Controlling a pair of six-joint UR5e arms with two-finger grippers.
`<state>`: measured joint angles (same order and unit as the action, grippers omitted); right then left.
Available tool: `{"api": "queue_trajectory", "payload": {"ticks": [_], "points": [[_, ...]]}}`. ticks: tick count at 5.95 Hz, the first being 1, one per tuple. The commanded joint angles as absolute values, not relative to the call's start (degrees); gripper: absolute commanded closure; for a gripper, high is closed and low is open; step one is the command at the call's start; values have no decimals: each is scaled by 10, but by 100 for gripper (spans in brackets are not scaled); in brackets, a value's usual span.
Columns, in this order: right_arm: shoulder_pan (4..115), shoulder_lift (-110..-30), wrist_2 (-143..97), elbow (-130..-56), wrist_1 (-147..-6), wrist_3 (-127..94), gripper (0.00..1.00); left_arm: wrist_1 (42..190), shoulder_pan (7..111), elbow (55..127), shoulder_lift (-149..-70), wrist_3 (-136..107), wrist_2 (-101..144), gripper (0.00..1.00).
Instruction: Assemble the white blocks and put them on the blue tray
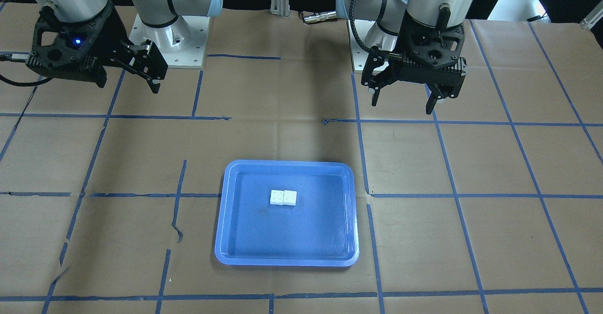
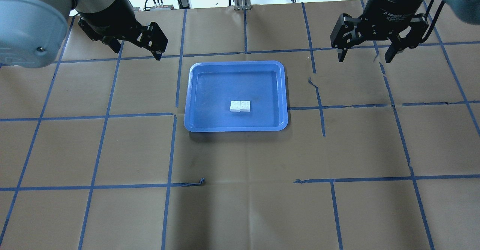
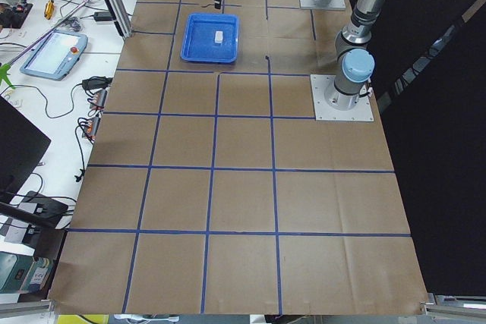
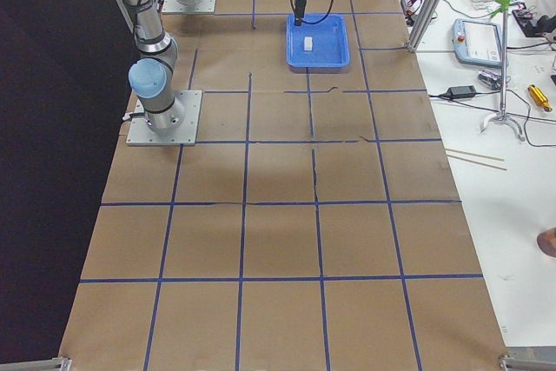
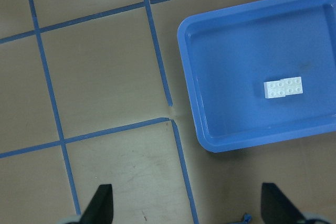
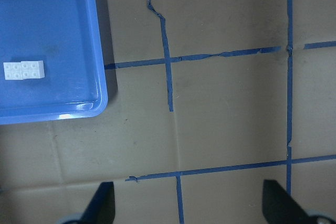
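Hanging over a broad table [image 2: 240, 212] sheeted in matte, creased brown paper and ruled into squares by blue tape [image 1: 494, 196], the robot's 2 silver-and-grey arms hold their black grippers above the surface, clear of everything on it.

Between the 2 grippers lies the blue tray [image 2: 236, 124], off to the left gripper's right and the right gripper's left. It is a large rectangle of glossy plastic with rounded corners, a raised rim and a faintly scuffed floor that catches the light.

The left gripper [image 1: 402, 106] has its 2 fingers spread wide with nothing between them. Its wrist camera shows both dark fingertips [image 5: 102, 205] far apart over bare paper, the tray ahead and to one side. The right gripper [image 2: 364, 60] is likewise spread and holds nothing, and its wrist view puts the tray's corner ahead and to the opposite side.

The white blocks [image 2: 240, 106], 2 small square plastic bricks with 4 round studs each, rest studs-up on the tray floor near its middle. They sit side by side and touching, forming 1 short white bar, well apart from both grippers. Whether they are locked together cannot be told.
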<state>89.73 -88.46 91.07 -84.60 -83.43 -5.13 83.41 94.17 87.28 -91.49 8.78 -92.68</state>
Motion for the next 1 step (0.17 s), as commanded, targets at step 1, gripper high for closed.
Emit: {"api": "queue_trajectory", "payload": {"ticks": [1], "points": [[897, -886, 911, -848, -834, -54, 0, 834, 942, 873, -915, 88, -926, 1]]}}
